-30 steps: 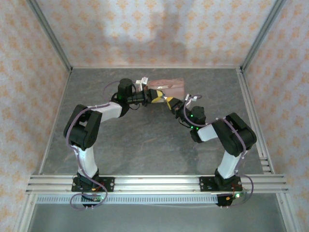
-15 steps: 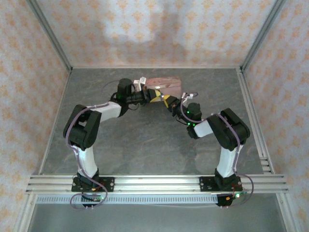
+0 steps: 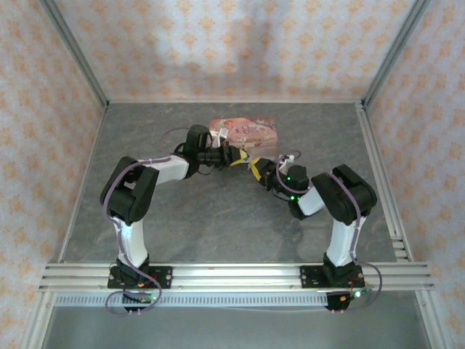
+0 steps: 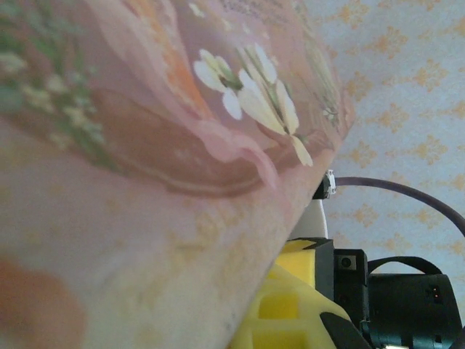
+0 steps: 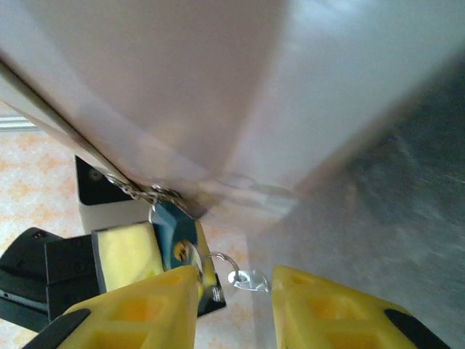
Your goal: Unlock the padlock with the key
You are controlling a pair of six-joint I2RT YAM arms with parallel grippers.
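The blue padlock (image 5: pixel 173 236) hangs at the lower edge of the pink picture-lidded tin (image 3: pixel 247 129), its shackle end in a small metal clasp (image 5: pixel 142 192). My left gripper (image 3: pixel 234 157) is shut on the padlock, with a yellow pad (image 5: pixel 127 251) against its side. From the padlock's keyhole face a thin wire ring leads to a small shiny piece, the key (image 5: pixel 251 278) as far as I can tell. My right gripper (image 5: pixel 236 282) is open, its jaws on either side of that ring and not clamping it. The tin (image 4: pixel 145 160) looms close in the left wrist view, above a yellow finger (image 4: pixel 290 313).
The grey table (image 3: pixel 218 211) stretches in front of both grippers. Patterned walls and metal frame posts (image 3: pixel 76 54) close in the back and sides. The tin sits near the back middle, right behind the two grippers.
The right jaws have parted from shut to open beside the padlock. The tin has shifted and now shows its pink lid. Both arms have drawn slightly nearer and lower.
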